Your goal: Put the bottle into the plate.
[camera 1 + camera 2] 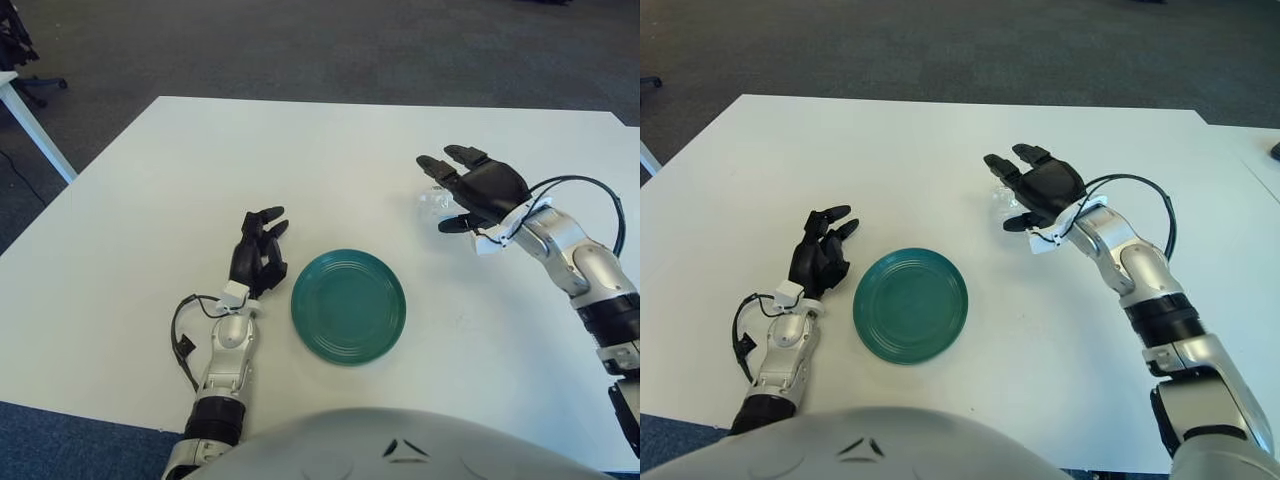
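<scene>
A small clear bottle [430, 206] lies on the white table [300, 150], right of and a little beyond the dark green plate [348, 305]. My right hand [441, 193] is at the bottle. Its fingers [466, 156] are spread above the bottle and its thumb is below, so they bracket it without closing. The palm hides much of the bottle, which also shows in the right eye view [1000, 204]. The plate is empty and sits at the table's near middle. My left hand [260, 245] shows just left of the plate, fingers relaxed and holding nothing.
The table's far edge [380, 103] borders grey carpet. Another table's leg [35, 130] and a chair base [40, 88] stand at the far left. My torso [400, 445] fills the bottom of the view.
</scene>
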